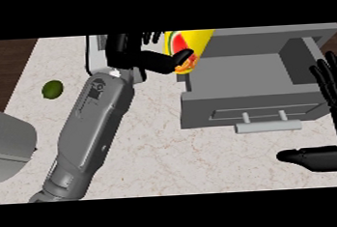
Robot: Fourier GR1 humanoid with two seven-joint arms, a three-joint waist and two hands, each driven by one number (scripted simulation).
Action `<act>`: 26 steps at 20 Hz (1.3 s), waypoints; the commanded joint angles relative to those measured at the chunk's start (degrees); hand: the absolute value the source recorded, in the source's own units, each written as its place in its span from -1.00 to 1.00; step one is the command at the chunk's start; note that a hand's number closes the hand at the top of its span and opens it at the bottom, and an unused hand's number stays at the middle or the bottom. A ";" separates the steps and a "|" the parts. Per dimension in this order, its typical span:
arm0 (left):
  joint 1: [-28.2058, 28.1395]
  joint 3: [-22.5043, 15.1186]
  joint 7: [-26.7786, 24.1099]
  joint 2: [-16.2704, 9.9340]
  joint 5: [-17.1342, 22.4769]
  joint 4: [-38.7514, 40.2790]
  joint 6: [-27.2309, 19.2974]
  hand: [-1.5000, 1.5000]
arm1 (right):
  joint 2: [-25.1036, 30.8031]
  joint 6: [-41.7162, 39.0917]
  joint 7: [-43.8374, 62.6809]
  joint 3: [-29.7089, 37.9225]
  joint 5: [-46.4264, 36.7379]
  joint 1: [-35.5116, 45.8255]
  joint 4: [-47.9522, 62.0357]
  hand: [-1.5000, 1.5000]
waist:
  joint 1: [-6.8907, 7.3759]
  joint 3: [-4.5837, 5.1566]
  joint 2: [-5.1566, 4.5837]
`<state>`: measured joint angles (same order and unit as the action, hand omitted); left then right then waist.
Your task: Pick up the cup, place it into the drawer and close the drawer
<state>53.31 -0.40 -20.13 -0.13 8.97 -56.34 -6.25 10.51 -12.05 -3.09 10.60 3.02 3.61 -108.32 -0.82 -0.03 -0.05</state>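
The left hand (148,56) curls round the yellow cup (189,42) just beside the open drawer (252,79), likely to carry it in; the right hand (334,90) rests open at the drawer's other side.

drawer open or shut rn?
Open. The drawer is pulled out toward its handle, grey floor exposed and bare; the cup is outside it, in the left hand.
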 commanded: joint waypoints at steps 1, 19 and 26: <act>8.61 -0.89 2.05 0.12 0.74 7.66 -4.88 1.00 | -1.74 0.49 -2.51 -1.94 -1.89 -0.11 1.39 -1.00 | -0.43 0.01 -0.19; 21.23 -18.50 0.06 0.12 20.75 28.75 -14.82 1.00 | 1.08 -2.40 -1.68 1.19 1.75 2.85 3.66 -1.00 | -2.83 -0.04 -0.67; 18.43 -27.27 1.81 0.12 21.09 31.35 -15.01 1.00 | -0.23 -1.02 -0.28 -0.89 -0.51 1.82 0.76 -1.00 | -2.66 -0.02 -0.57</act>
<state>72.68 -23.10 -19.67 0.00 29.34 -25.80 -20.65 10.92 -13.81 -3.92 10.43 3.36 5.34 -107.02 -3.70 -0.07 -0.71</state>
